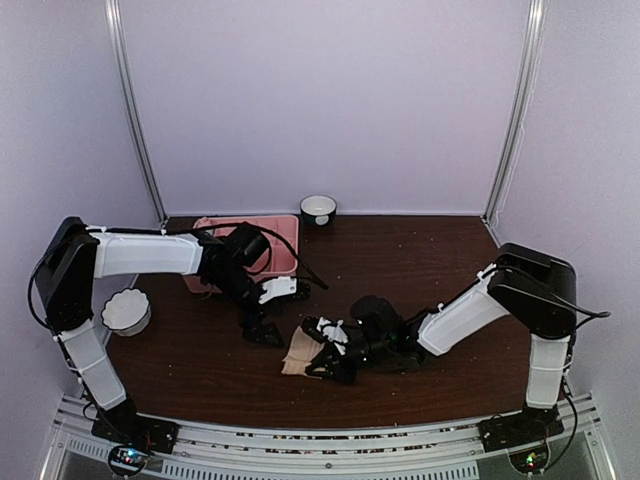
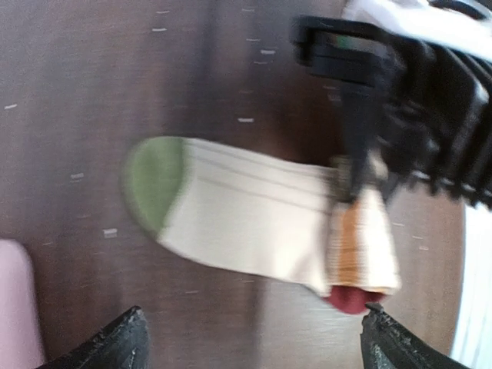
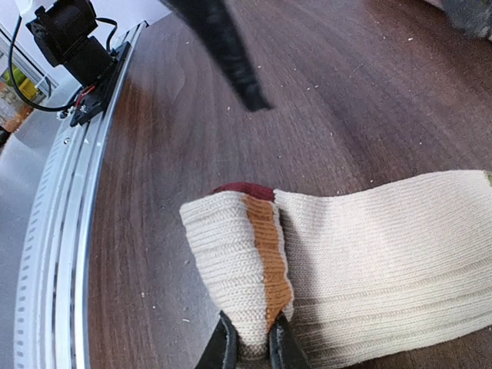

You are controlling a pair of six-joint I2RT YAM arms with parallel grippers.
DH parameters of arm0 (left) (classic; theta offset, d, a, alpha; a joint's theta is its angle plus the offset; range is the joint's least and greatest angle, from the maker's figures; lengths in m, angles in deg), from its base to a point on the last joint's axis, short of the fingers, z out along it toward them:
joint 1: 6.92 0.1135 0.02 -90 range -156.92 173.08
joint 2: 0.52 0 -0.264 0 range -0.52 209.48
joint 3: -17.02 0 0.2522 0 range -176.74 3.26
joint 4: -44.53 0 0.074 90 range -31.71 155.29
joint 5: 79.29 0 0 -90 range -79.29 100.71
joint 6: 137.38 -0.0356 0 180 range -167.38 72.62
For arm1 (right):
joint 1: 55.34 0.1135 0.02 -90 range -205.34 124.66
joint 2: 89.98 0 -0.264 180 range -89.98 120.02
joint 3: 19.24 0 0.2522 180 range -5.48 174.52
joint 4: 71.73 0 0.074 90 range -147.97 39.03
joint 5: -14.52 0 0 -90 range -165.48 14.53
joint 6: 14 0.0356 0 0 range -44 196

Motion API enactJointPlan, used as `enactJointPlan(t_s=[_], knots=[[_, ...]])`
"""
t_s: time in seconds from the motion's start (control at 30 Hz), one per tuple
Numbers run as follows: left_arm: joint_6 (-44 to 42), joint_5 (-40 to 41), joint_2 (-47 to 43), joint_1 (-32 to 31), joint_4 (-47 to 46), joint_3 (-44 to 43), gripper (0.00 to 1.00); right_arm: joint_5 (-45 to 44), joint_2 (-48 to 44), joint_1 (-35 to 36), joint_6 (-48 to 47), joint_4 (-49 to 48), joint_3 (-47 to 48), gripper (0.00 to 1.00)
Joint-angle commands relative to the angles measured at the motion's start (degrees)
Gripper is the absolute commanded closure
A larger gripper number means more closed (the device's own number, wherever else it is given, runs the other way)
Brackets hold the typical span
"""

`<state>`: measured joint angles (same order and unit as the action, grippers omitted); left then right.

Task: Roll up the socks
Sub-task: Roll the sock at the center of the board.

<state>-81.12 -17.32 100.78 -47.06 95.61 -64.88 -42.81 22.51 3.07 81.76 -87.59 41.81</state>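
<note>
One tan sock (image 2: pixel 254 215) lies flat on the dark table, with a green toe (image 2: pixel 154 184) and a cuff (image 3: pixel 246 254) folded back over the leg, showing an orange stripe and maroon lining. My right gripper (image 3: pixel 252 347) is shut on the edge of that folded cuff. In the top view the sock (image 1: pixel 297 352) lies to the left of the right gripper (image 1: pixel 322 350). My left gripper (image 2: pixel 254 350) hovers over the sock, open wide with nothing between its fingers. In the top view the left gripper (image 1: pixel 264 332) is just left of the sock.
A pink divided tray (image 1: pixel 285 250) sits at the back left, partly under the left arm. A small white bowl (image 1: pixel 318 208) stands by the back wall. A scalloped white bowl (image 1: pixel 126 310) is at the left edge. A metal rail (image 3: pixel 61 254) runs along the near table edge.
</note>
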Motion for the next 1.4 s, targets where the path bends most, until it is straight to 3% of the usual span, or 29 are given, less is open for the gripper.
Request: enactJointPlan(t_s=[0.0, 0.07, 0.13, 0.17, 0.27, 0.43, 0.63, 0.97, 1.23, 1.3, 1.37], knots=[[7.13, 13.33, 0.03, 0.79, -10.56, -0.22, 0.02, 6.41, 5.52, -1.78, 3.76, 17.05, 0.99, 0.95], [11.43, 13.86, 4.33, 2.51, -8.08, -3.53, 0.02, 7.22, 5.92, -2.28, 4.55, 17.94, 1.44, 0.95], [8.13, -0.03, 7.50, 6.31, 0.79, -8.62, 0.02, 7.72, 6.22, -3.02, 5.67, 18.19, 1.48, 0.95], [7.12, -2.61, 6.88, 6.98, 0.30, -8.71, 0.02, 8.21, 6.44, -3.46, 6.48, 18.20, 1.49, 0.95], [-1.04, 1.07, 0.67, 2.90, -4.29, -1.48, 0.02, 9.27, 7.55, -5.00, 9.27, 19.54, 2.52, 0.95], [-8.87, -2.27, -3.64, -1.77, -3.83, 4.33, 0.02, 9.95, 9.70, -7.14, 13.26, 22.01, 5.06, 0.95], [-8.56, -3.69, -3.39, -5.43, -6.25, 6.56, 0.11, 12.30, 11.64, -8.05, 16.64, 21.16, 6.65, 0.95], [-5.92, -2.42, 3.99, -7.30, -5.99, 2.31, 0.18, 13.25, 13.47, -8.39, 19.66, 19.62, 7.69, 0.95], [-4.51, -1.07, 7.85, -7.77, -5.13, -0.07, 0.63, 13.04, 13.26, -8.41, 20.74, 17.92, 6.46, 0.94], [-3.86, -0.25, 8.84, -7.57, -4.68, -0.40, 0.83, 12.92, 12.78, -8.49, 21.07, 16.48, 5.29, 0.90], [-3.06, -0.37, 10.41, -6.82, -3.38, -1.21, 0.94, 12.22, 11.68, -8.42, 21.59, 13.61, 3.21, 0.83]])
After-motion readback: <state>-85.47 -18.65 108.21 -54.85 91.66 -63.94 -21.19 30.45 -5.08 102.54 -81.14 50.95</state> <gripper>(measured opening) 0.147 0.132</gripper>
